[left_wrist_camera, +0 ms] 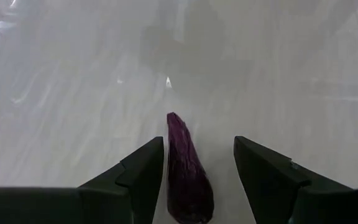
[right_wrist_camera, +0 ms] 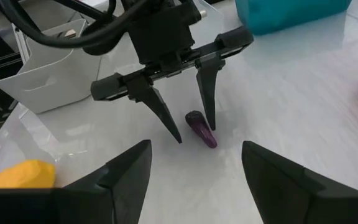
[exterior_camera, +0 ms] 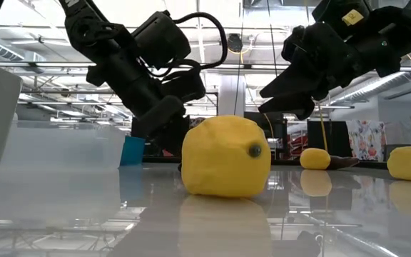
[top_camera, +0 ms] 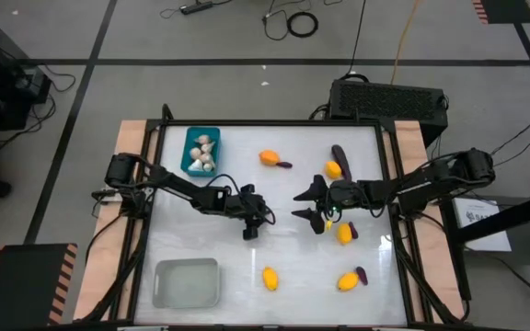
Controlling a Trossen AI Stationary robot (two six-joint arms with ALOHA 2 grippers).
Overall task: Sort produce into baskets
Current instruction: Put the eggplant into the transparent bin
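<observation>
A slim dark purple eggplant [left_wrist_camera: 188,177] lies on the white table between the open fingers of my left gripper [left_wrist_camera: 199,146], nearer one finger. That gripper [right_wrist_camera: 194,134] points down at mid-table [top_camera: 251,225]. My right gripper [top_camera: 295,205] is open and empty, hovering just to the right and facing it. The teal bin [top_camera: 202,150] at the far left holds several whitish garlic bulbs [top_camera: 204,156]. The pale translucent bin [top_camera: 187,282] stands at the near left. Lemons [top_camera: 270,158] and other eggplants [top_camera: 340,156] lie scattered on the table's right half.
Lemons lie at the near middle [top_camera: 270,278], near right [top_camera: 348,280] and beside the right arm [top_camera: 344,233]; the near one fills the low view [exterior_camera: 227,157]. A black box with cables [top_camera: 389,99] sits beyond the far edge. Bare table lies between the bins.
</observation>
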